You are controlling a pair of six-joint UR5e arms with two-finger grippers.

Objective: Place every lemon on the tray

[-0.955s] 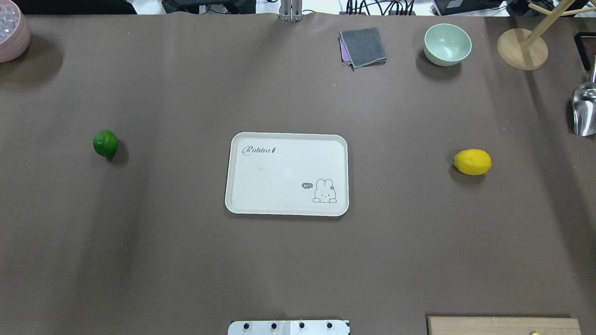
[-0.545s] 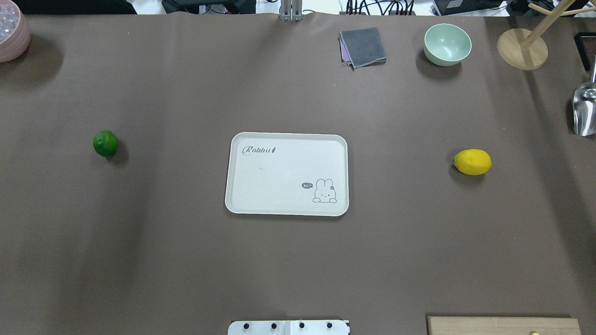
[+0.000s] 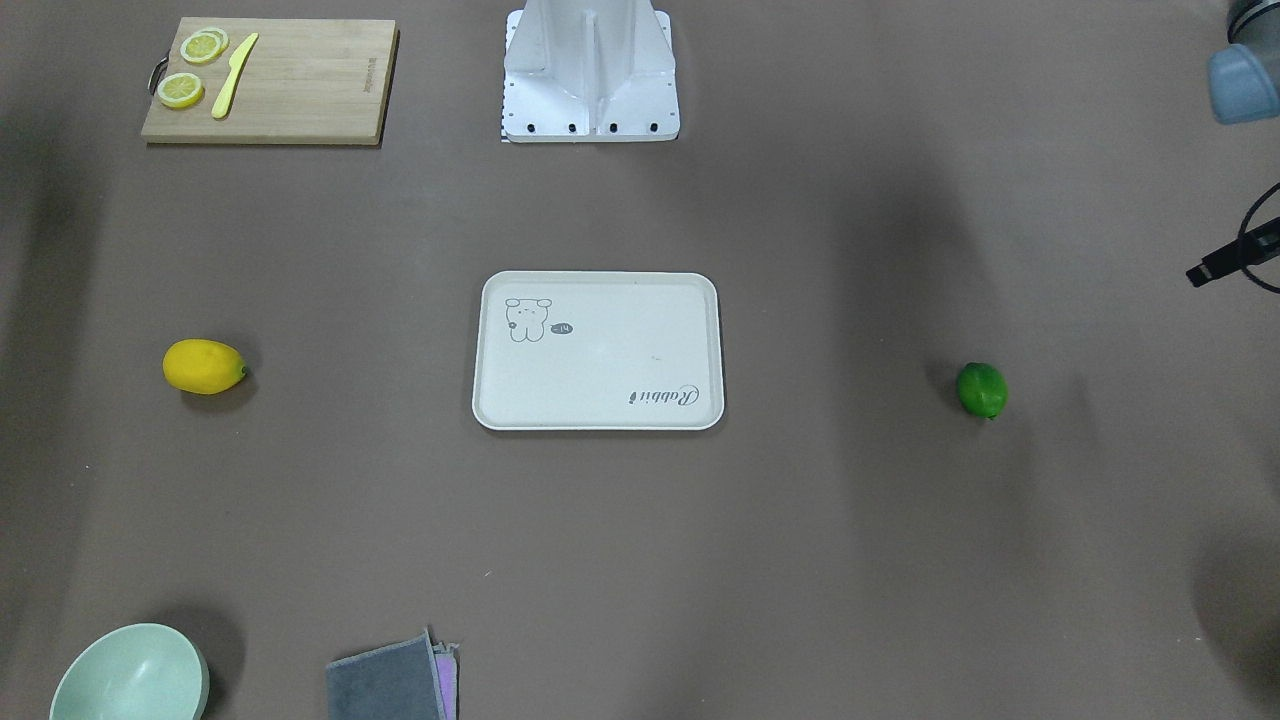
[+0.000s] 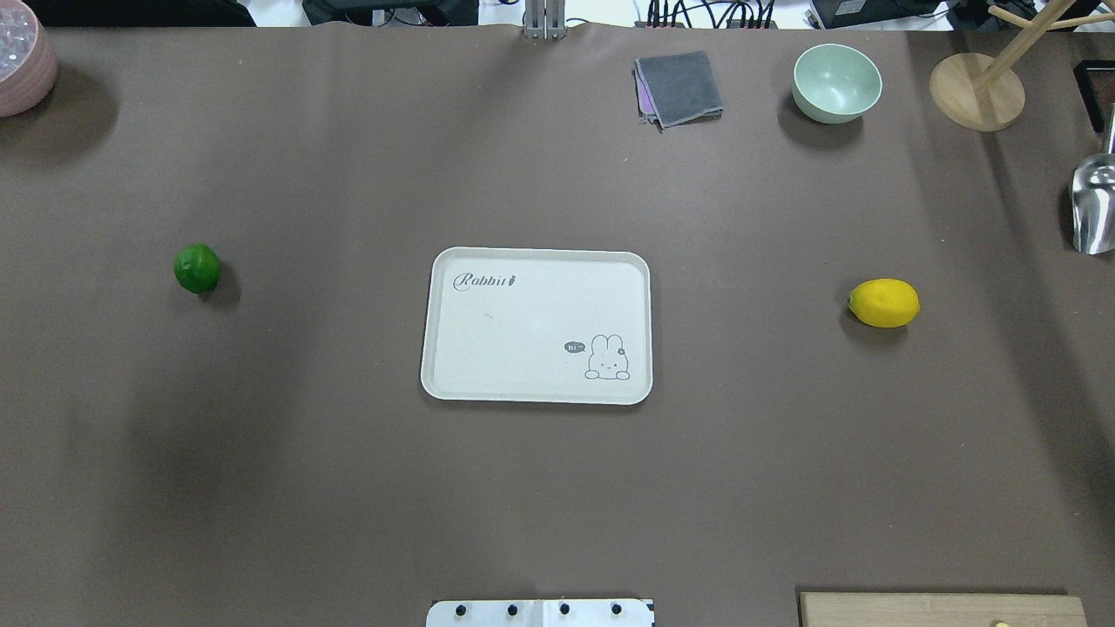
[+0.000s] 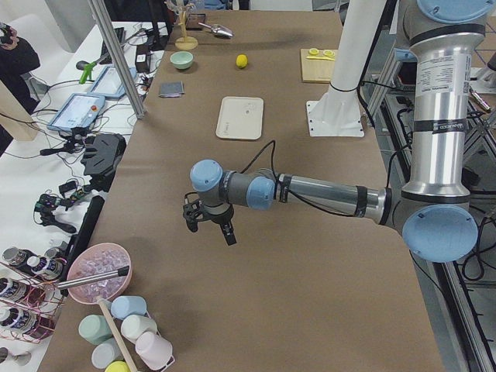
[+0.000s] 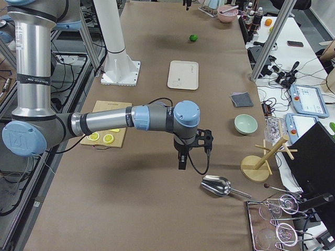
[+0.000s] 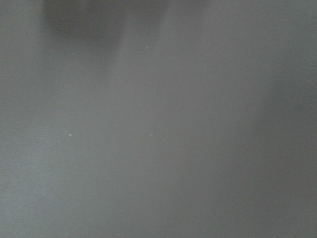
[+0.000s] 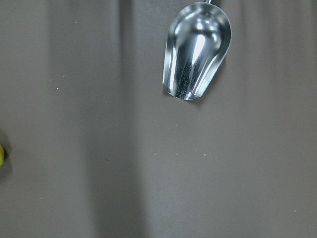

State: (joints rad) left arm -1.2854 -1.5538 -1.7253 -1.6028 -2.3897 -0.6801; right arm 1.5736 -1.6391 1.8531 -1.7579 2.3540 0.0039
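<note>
The yellow lemon (image 4: 884,303) lies on the brown table to the right of the tray; it also shows in the front view (image 3: 204,366). The green lemon (image 4: 197,268) (image 3: 981,389) lies to the left of the tray. The cream-white tray (image 4: 523,331) sits empty at the table's middle. My left gripper (image 5: 211,225) hangs over bare table far from the green lemon. My right gripper (image 6: 182,162) hangs near the metal scoop (image 8: 196,52). Both are open.
A wooden cutting board (image 3: 300,90) with lemon slices and a yellow knife lies near the robot base (image 3: 592,75). A mint bowl (image 4: 837,83), grey cloth (image 4: 679,87), wooden stand (image 4: 976,91) and pink bowl (image 4: 22,61) line the far edge.
</note>
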